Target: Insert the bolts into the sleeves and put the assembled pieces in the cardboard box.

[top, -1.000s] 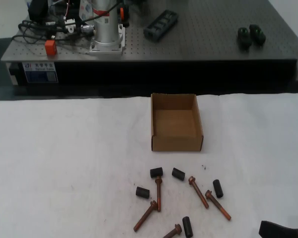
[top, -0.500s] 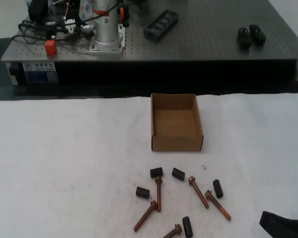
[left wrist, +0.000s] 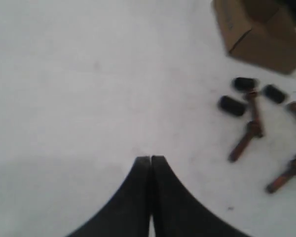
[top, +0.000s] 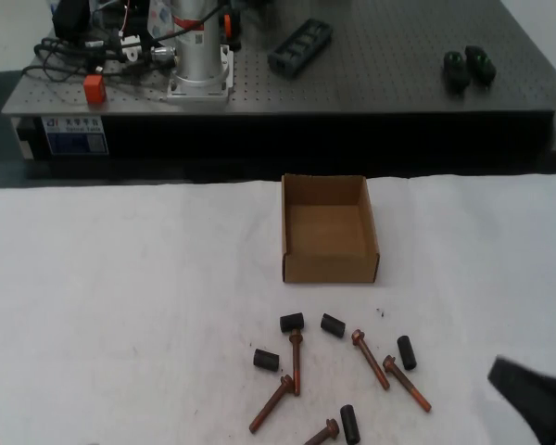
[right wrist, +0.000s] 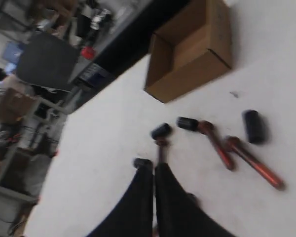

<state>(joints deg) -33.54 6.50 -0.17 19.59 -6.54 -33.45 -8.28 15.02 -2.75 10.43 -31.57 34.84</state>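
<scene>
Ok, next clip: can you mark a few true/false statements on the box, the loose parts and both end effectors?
1. The cardboard box holds assembled pieces. False: it is empty.
2. The bolts and sleeves lie on the white cloth, outside the box. True.
3. The left end effector grips a bolt. False: it is shut on nothing.
4. The right end effector is shut. True.

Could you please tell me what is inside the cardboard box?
The cardboard box is open at the top, and the part of its floor that shows is bare, with nothing lying on it. Its near wall hides the strip of floor just behind it.
</scene>
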